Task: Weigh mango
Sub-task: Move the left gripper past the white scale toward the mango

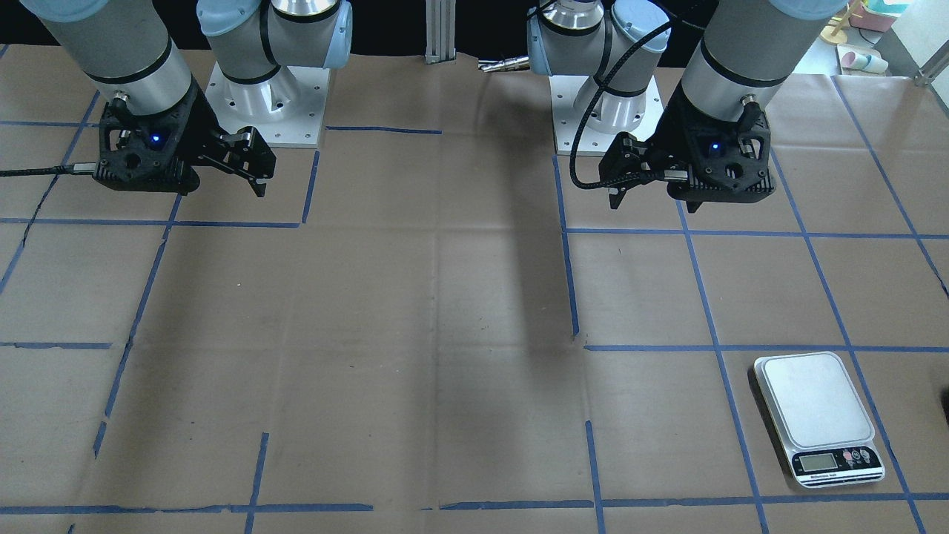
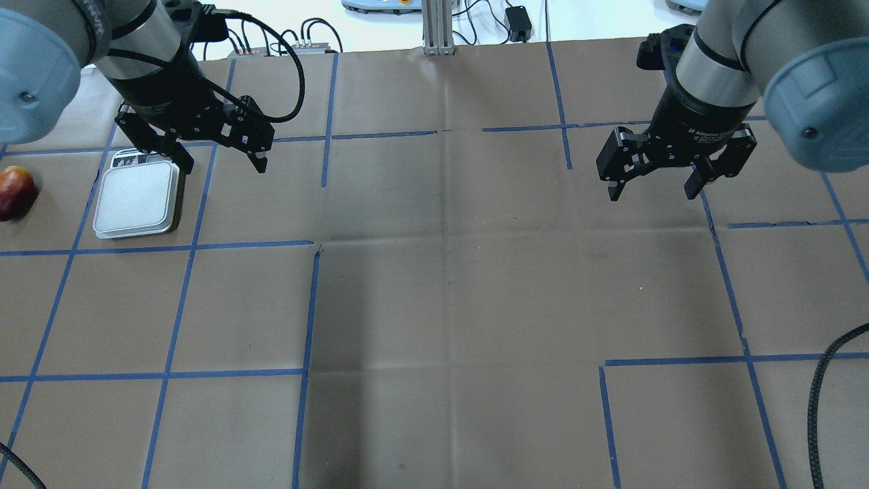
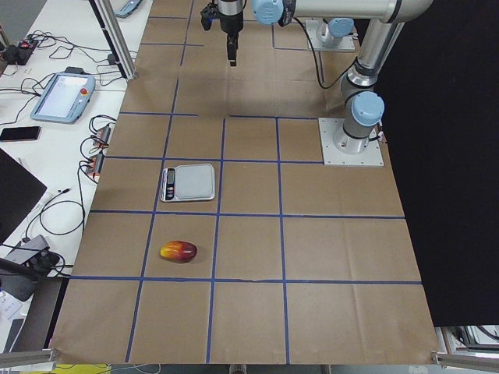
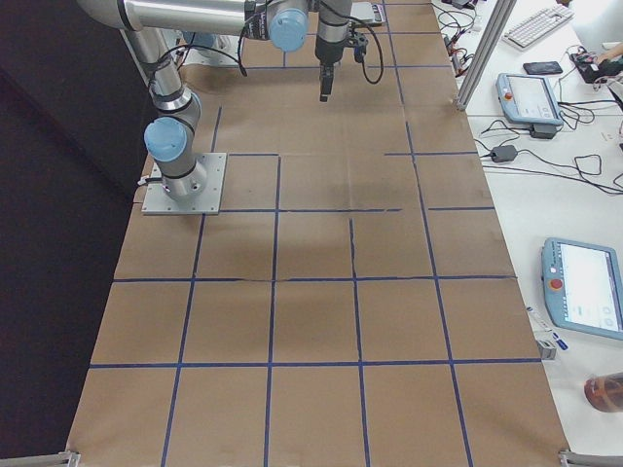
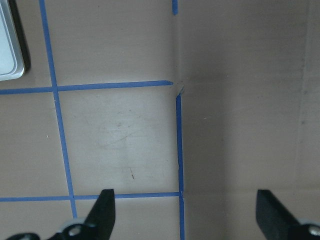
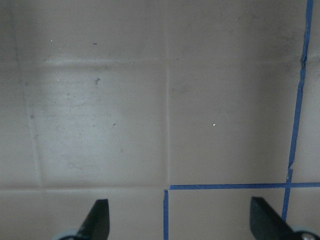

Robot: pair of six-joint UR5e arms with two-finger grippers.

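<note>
- Black fingers [image 5: 105, 207] of L gripper [image 2: 222, 161]: spread wide, nothing btw them, only paper under.
- Fingers [image 6: 97, 220] of R gripper [image 2: 653, 192]: also spread wide and empty, over paper and a tape corner.
- L gripper hangs above table [image 1: 445, 297], just beside scale [image 2: 136, 200]. Scale's corner shows at top-left edge of L wrist view.
- R gripper hangs over the other half, well apart from scale.
- Scale: silver, flat on paper, display end twd operators' side.
- Red mango [image 3: 178, 252] w/ yellow end lies on its side at robot's left end of table, near scale but not touching, a blue tape line btw them.
- Table: brown paper w/ blue tape grid.
</note>
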